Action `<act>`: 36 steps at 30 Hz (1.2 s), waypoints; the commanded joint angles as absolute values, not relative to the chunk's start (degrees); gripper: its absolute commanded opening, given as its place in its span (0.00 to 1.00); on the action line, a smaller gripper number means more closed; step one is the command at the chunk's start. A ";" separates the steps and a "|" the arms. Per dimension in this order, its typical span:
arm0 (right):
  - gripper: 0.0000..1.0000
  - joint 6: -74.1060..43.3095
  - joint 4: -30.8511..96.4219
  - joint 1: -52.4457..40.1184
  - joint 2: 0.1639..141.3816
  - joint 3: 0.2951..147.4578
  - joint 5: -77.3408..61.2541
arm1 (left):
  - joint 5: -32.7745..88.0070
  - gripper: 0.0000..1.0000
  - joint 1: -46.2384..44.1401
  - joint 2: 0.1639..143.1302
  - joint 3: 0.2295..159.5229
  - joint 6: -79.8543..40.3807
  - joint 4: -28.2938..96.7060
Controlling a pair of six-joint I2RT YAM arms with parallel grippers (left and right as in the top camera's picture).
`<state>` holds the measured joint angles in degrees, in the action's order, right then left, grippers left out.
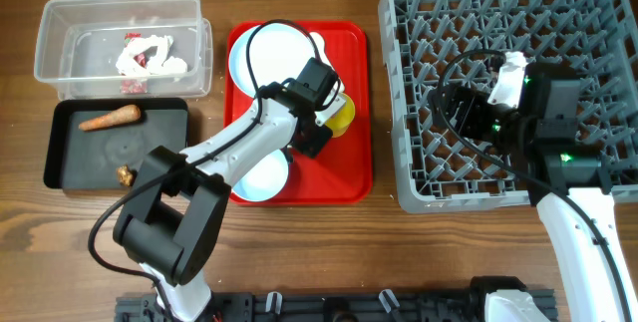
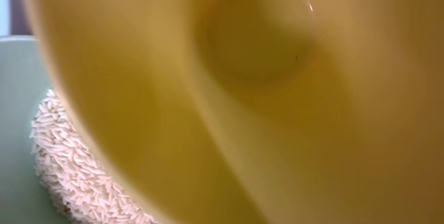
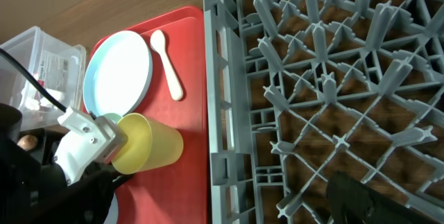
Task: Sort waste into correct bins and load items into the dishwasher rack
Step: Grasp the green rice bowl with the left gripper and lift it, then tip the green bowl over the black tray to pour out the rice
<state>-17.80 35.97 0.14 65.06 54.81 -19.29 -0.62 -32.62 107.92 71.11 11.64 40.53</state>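
1. In the left wrist view the yellow cup [image 2: 277, 92] is a blur that fills nearly the whole picture, cut off at 12, 3 and 6 o'clock.
2. At 8 o'clock there, the rice [image 2: 69, 161] runs under the cup and off the bottom edge. The pale green bowl [image 2: 17, 113] shows only as a strip at 9 o'clock.
3. Overhead, the left arm [image 1: 229, 148] hides a little of the plate [image 1: 249, 53] and half of the pale blue bowl [image 1: 261, 180].
4. We can make out the scraps in the clear tub [image 1: 50, 63].
5. The right wrist view cuts the rack [image 3: 312, 78] at 12, 3 and 6 o'clock. Of the right gripper [image 1: 464, 105] it shows only two dark fingers [image 3: 361, 196], at 5 and 7 o'clock.
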 commanded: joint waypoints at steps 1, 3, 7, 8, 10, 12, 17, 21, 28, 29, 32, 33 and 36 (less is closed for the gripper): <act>1.00 -18.06 35.57 -0.14 65.43 55.81 -19.97 | -0.95 0.04 -32.73 108.79 71.85 11.77 40.32; 1.00 -18.06 35.55 -0.14 65.43 55.81 -19.97 | -0.99 0.04 -32.69 108.77 71.90 11.44 39.81; 1.00 -18.06 35.11 -0.14 65.43 55.81 -19.99 | -2.68 0.04 -31.03 107.74 74.87 5.23 41.04; 1.00 -18.06 35.11 -0.14 65.43 55.81 -19.99 | -2.63 0.04 -30.17 107.02 76.58 3.20 41.91; 1.00 -18.06 35.03 -0.14 65.43 55.81 -19.99 | -1.93 0.04 -29.06 105.60 79.22 0.67 43.18; 1.00 -18.09 34.72 -0.14 65.43 55.81 -19.99 | -0.14 0.04 -28.21 103.74 81.82 -0.86 44.42; 1.00 -18.13 34.24 -0.14 65.43 55.81 -19.99 | 1.06 0.04 -25.89 98.85 83.70 -6.22 45.15; 1.00 -18.15 34.22 -0.14 65.43 55.81 -19.99 | 2.26 0.04 -21.30 95.15 83.70 -11.68 48.69; 1.00 -18.13 34.06 -0.14 65.43 55.81 -19.99 | 19.05 0.04 -1.67 92.27 83.57 -12.62 57.67; 1.00 -18.15 34.06 -0.14 65.43 55.81 -20.01 | 21.61 0.04 2.90 92.31 83.29 -11.97 58.83; 1.00 -18.22 34.06 -0.16 65.43 55.81 -20.01 | 28.56 0.04 10.48 92.31 82.67 -7.57 59.00; 1.00 -18.22 34.06 -0.14 65.43 55.81 -20.01 | 31.24 0.04 13.93 92.49 82.37 -6.13 59.02; 1.00 -18.22 34.06 -0.14 65.43 55.81 -20.01 | 38.61 0.04 21.08 93.34 81.52 -1.02 58.13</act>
<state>-17.80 34.26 0.14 65.06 54.81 -19.29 26.61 15.18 93.91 82.61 -7.92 58.92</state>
